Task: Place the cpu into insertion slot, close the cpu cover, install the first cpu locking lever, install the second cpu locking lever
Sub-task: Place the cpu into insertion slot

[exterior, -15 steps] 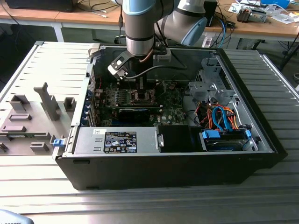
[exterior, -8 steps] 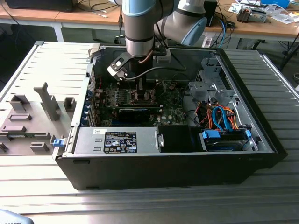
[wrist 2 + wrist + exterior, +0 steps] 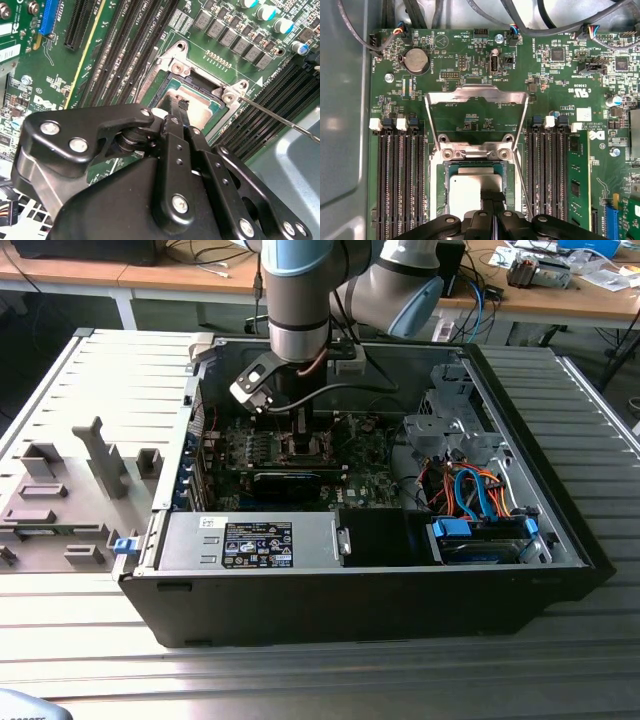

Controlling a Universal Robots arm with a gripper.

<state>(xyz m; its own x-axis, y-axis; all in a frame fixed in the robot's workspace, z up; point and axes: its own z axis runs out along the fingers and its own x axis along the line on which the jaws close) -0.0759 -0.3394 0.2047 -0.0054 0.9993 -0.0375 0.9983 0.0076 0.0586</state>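
While our claw (image 3: pixel 492 194) hung with its fingers pressed together, tips at the cpu (image 3: pixel 467 192), we saw that cpu lying flat in the slot (image 3: pixel 441 180) of the green board (image 3: pixel 560 75), and the cover (image 3: pixel 477 92) stood tipped open just beyond it.

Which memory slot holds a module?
The outermost slot beside the blue connector: a green module stands in it, while the others are empty and black.
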